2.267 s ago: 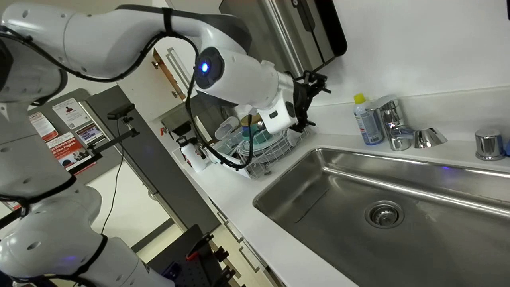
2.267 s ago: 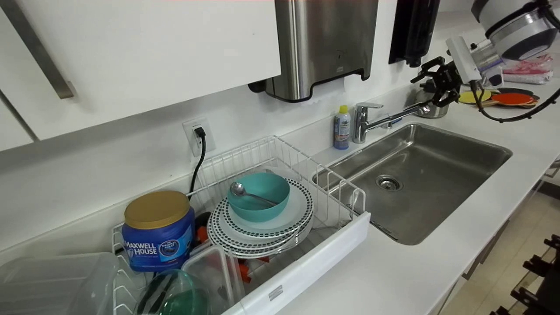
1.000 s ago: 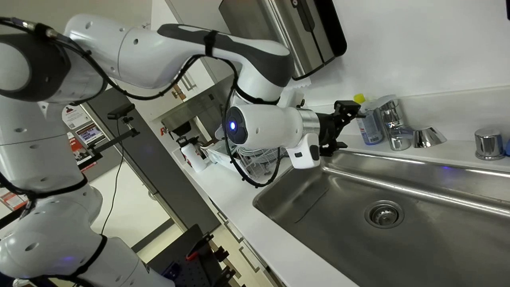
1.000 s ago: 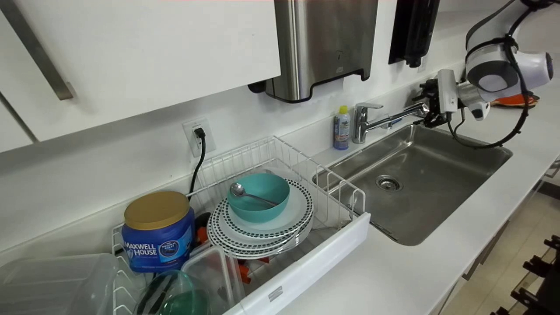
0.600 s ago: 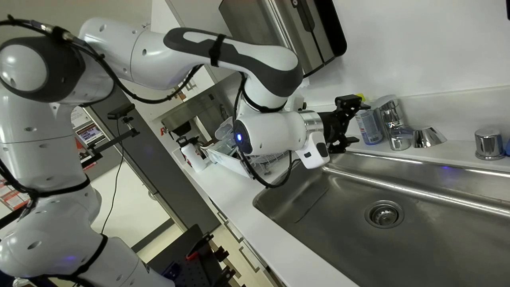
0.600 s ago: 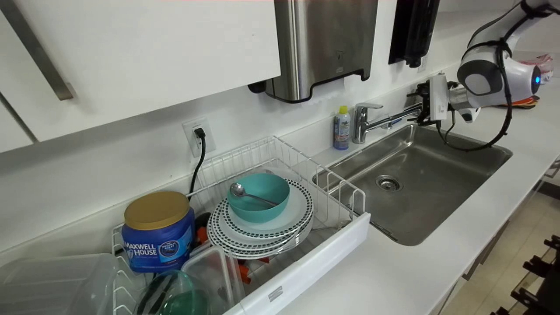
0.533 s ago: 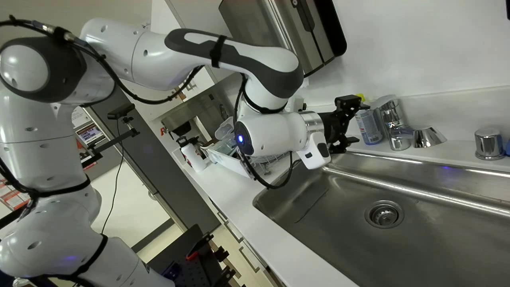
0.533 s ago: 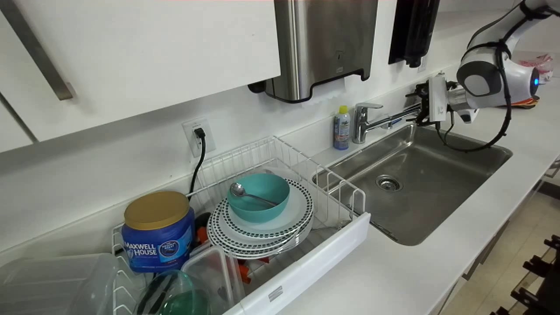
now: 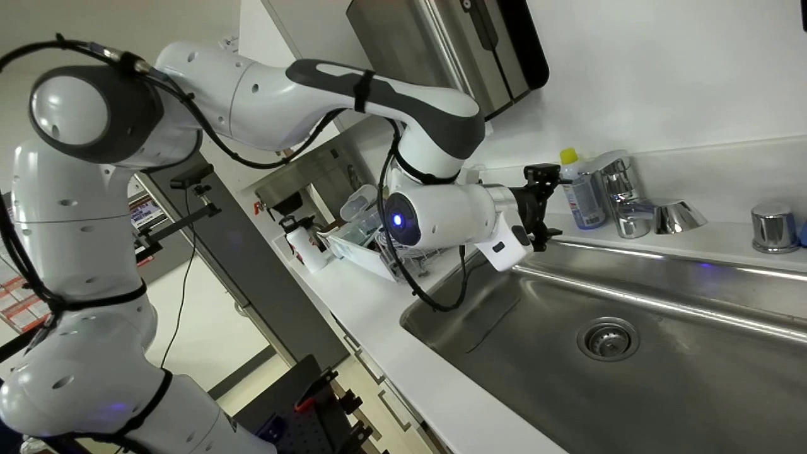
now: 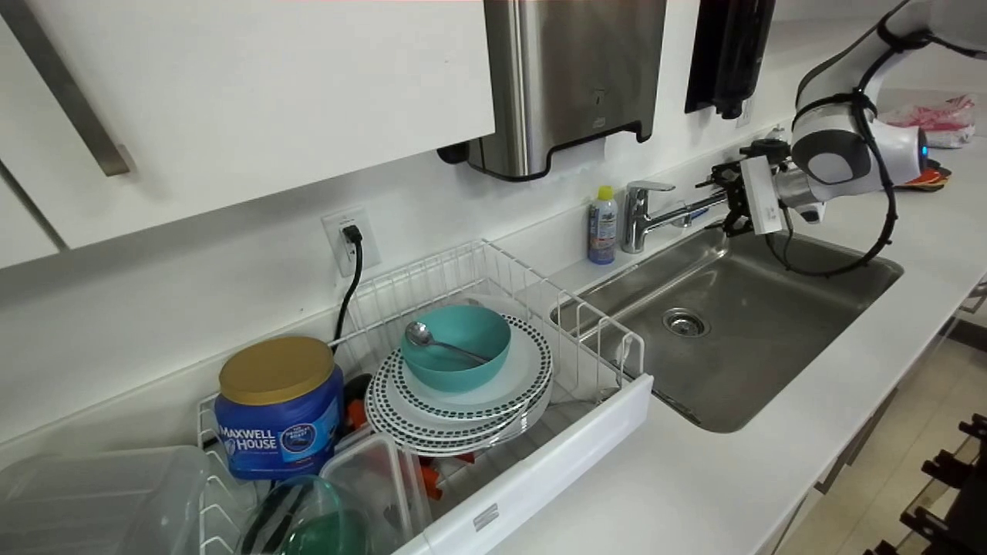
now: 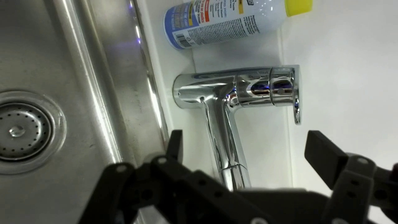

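Two black fingers (image 11: 325,155) of the claw (image 11: 247,141) stand wide apart, w/ nothing gripped btwn them. Nearest thing is the tap (image 11: 252,87), upright on the ledge (image 9: 731,236) behind the sink (image 9: 536,391). From the claw's end, the tap's spout (image 11: 224,133) shows in the gap, one finger to the sink side & one to the wall (image 9: 662,75) side; prob. b/c the arm (image 9: 454,214) holds the claw rolled, which sets the opening across the spout. No contact that I can see; exact closeness, can't tell. The tap's at the back edge presumably b/c it serves the sink, tho the spout lies roughly along the ledge, not out over the drain (image 9: 608,339). Spray can (image 11: 217,25) stands just beside the tap, prob. handy there & out of the wet. Farther along, the dish rack (image 10: 555,466) holds stacked plates (image 10: 517,378), w/ a teal bowl (image 10: 463,378) on top & a spoon (image 10: 419,334) in it, I'd guess to save room.
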